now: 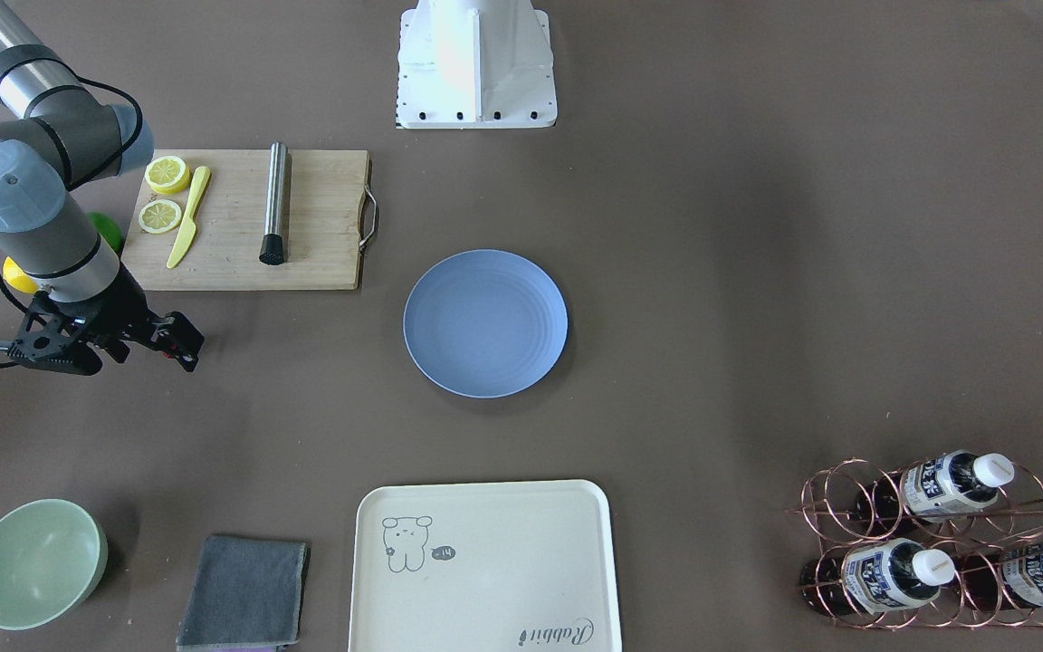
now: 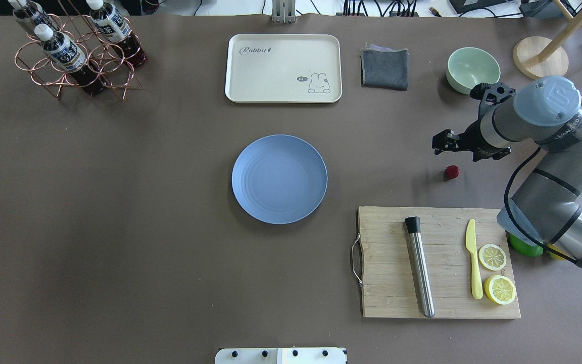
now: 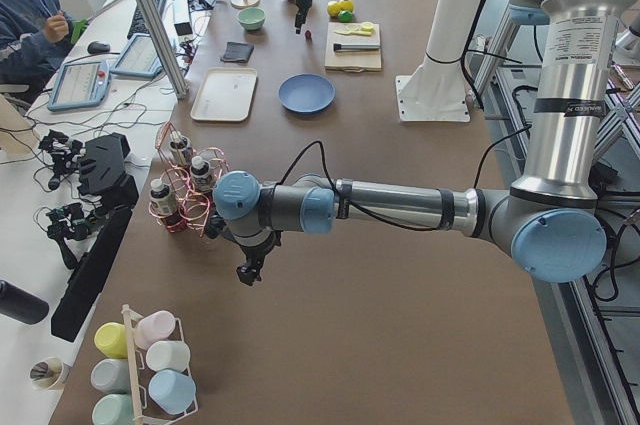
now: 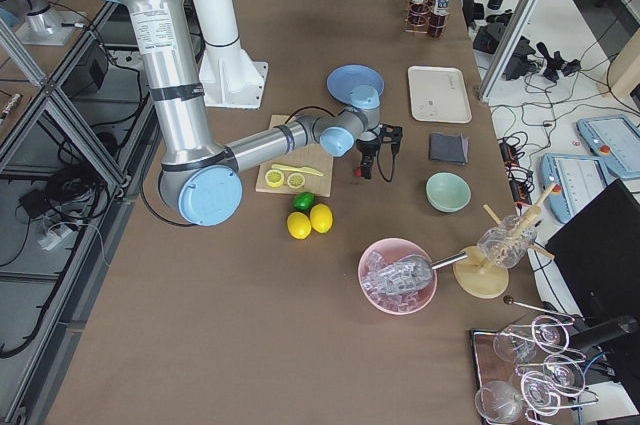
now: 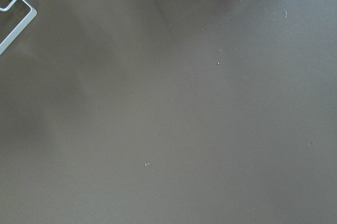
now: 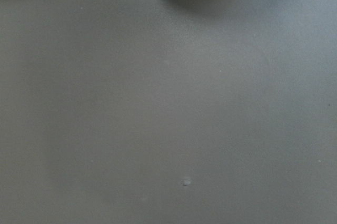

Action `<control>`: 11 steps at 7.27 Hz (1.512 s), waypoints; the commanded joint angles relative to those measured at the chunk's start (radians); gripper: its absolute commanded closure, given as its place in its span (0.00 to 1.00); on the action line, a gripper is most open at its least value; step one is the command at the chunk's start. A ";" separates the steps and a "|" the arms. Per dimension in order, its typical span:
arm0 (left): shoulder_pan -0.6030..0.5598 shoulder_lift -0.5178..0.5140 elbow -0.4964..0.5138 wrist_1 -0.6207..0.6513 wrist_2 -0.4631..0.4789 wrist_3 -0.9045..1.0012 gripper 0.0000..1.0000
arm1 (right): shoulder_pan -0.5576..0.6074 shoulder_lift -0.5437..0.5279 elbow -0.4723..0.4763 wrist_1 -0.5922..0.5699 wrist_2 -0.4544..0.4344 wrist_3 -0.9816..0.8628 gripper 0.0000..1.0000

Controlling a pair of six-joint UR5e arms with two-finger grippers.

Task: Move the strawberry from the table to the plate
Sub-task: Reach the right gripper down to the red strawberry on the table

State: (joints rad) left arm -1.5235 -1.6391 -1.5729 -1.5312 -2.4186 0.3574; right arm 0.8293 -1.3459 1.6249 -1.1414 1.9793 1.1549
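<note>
Overhead exterior: you're seeing the strawberry (image 2: 451, 172), tiny, dark-red, bumpy, lying near the right gripper (image 2: 441, 141); it is not gripped.

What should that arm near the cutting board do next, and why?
Probably centre the right gripper over the strawberry and lower it. In the overhead view the berry lies on the table just beside the fingers, ungrasped. The right wrist view shows mostly bare tabletop, and the plate is empty.
</note>
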 commanded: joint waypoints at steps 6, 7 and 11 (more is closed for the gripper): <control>0.000 0.002 0.004 -0.003 -0.002 -0.002 0.02 | -0.045 -0.018 0.004 0.000 -0.066 0.017 0.10; 0.000 0.002 0.002 -0.003 -0.002 -0.002 0.02 | -0.049 -0.021 0.004 0.000 -0.066 0.017 0.10; 0.000 0.001 0.002 -0.001 -0.002 -0.002 0.02 | -0.056 -0.021 0.006 -0.001 -0.068 0.019 0.26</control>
State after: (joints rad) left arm -1.5233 -1.6374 -1.5701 -1.5337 -2.4206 0.3559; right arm 0.7763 -1.3667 1.6296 -1.1427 1.9115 1.1729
